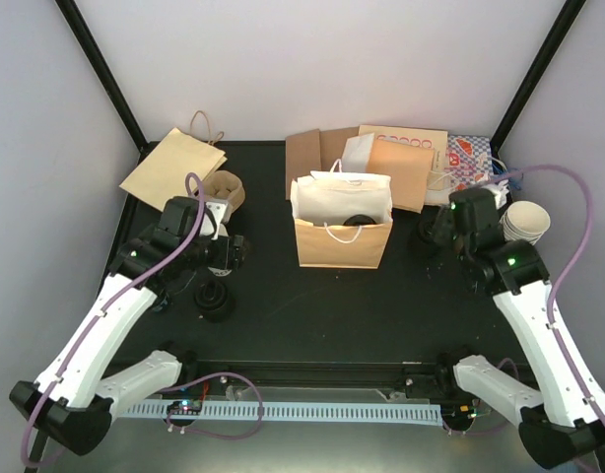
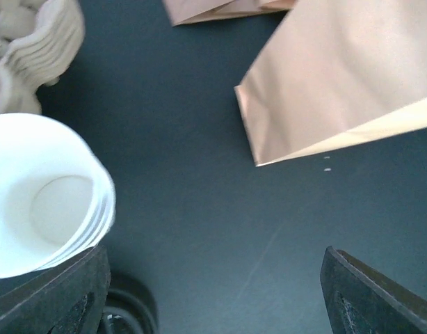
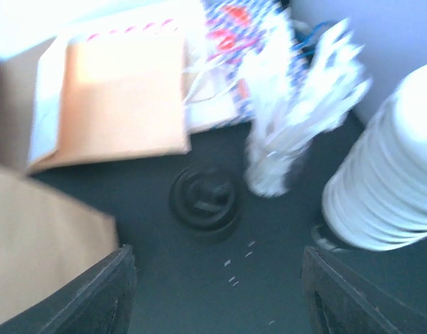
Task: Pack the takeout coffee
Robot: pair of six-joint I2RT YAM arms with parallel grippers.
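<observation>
Round black sip lid of a takeout coffee cup (image 1: 357,221) shows inside the upright brown paper bag (image 1: 342,251), centre of the top view. Left gripper (image 2: 215,252): fingers spread wide, nothing between. Right gripper (image 3: 217,252): likewise spread, empty; view blurred.

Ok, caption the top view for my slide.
White left arm and right arm flank an open brown paper bag, a black round lid showing inside.
</observation>
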